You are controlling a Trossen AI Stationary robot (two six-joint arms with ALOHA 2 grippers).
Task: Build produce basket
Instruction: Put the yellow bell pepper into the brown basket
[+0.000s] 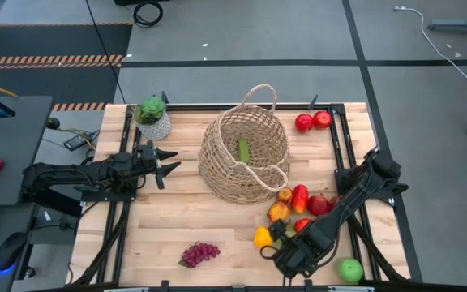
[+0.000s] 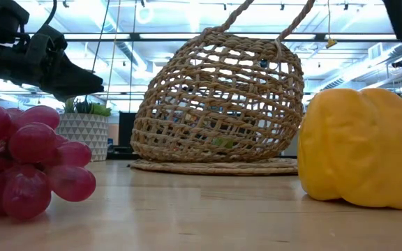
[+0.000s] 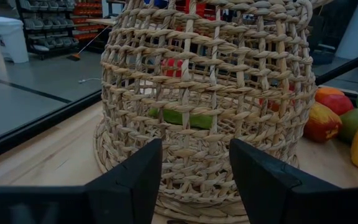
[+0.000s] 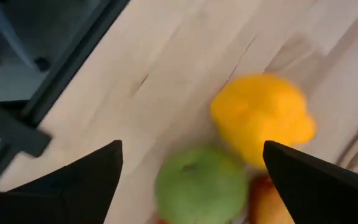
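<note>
The wicker basket (image 1: 246, 154) stands on its base mid-table, with a green cucumber (image 1: 243, 150) lying inside. My left gripper (image 1: 167, 164) hovers open just left of the basket (image 3: 204, 81), fingers pointing at its wall. My right gripper (image 1: 280, 243) is open above the near-right fruit cluster. In the right wrist view its fingers (image 4: 192, 149) stand apart over a green round fruit (image 4: 201, 183), next to the yellow pepper (image 4: 263, 118). The pepper (image 1: 263, 237) rests on the table. The purple grapes (image 1: 199, 254) lie near the table's near edge.
Red and orange fruit (image 1: 300, 198) lie in a cluster right of the basket. Two red apples (image 1: 313, 121) sit at the far right corner, and a green apple (image 1: 349, 270) at the near right corner. A potted plant (image 1: 152, 119) stands far left.
</note>
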